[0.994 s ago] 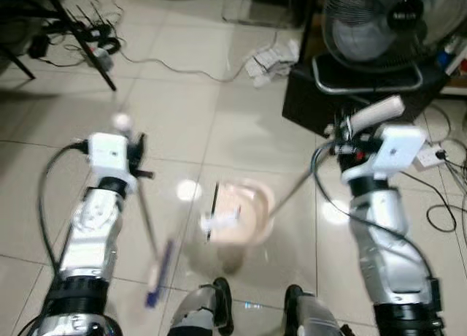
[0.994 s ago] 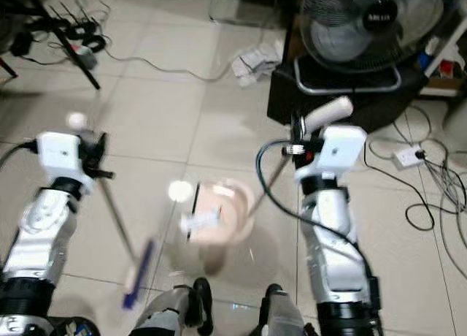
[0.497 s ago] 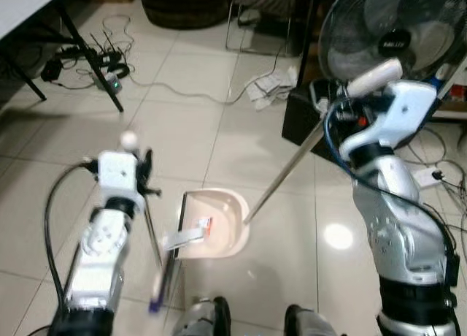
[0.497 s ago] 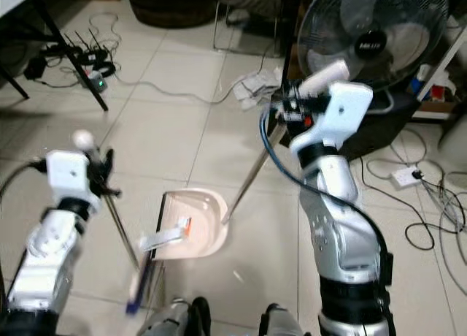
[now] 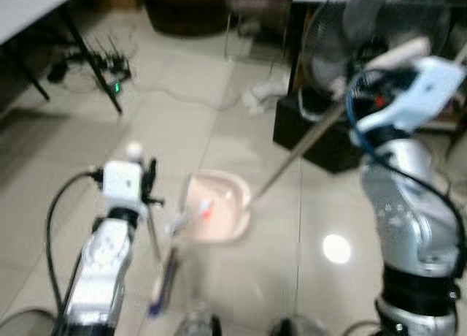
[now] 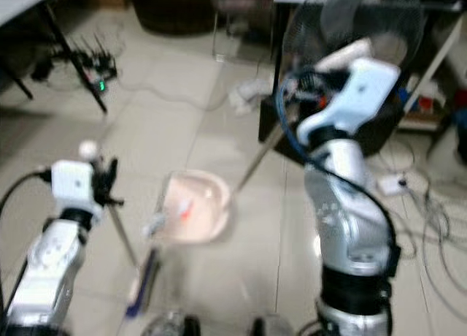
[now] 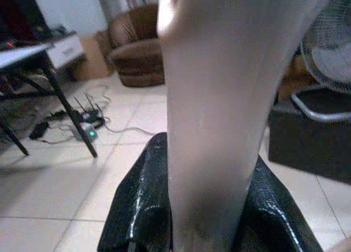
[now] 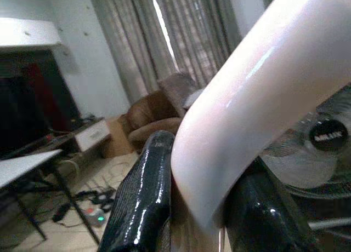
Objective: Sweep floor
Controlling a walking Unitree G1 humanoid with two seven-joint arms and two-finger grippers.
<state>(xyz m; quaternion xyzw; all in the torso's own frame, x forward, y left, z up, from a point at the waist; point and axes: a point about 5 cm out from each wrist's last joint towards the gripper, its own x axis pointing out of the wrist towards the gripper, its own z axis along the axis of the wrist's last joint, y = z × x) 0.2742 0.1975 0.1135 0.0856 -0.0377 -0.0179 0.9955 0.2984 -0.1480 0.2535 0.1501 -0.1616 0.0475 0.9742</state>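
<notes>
A pale pink dustpan [image 5: 215,215] is held above the tiled floor ahead of me, with a white scrap and a red bit in it. Its long metal handle [image 5: 299,150] slants up to my raised right gripper [image 5: 359,88], which is shut on the white grip [image 8: 247,98] between the black fingers [image 8: 142,197]. My left gripper [image 5: 148,196] is shut on the broom handle [image 7: 211,115]. The thin broom rod [image 5: 153,237] runs down to the blue broom head [image 5: 162,281], just left of the dustpan. The eye views are blurred.
A standing fan [image 5: 357,25] on a black box [image 5: 310,131] is close behind the right arm. Crumpled paper [image 5: 264,96] lies beside it. Table legs and cables [image 5: 98,69] are at the far left. A power strip [image 6: 398,182] and loose cords lie at the right.
The whole view has shifted and blurred. My right arm has risen, drawing the dustpan handle up steeper. The broom head stays beside the dustpan's left edge.
</notes>
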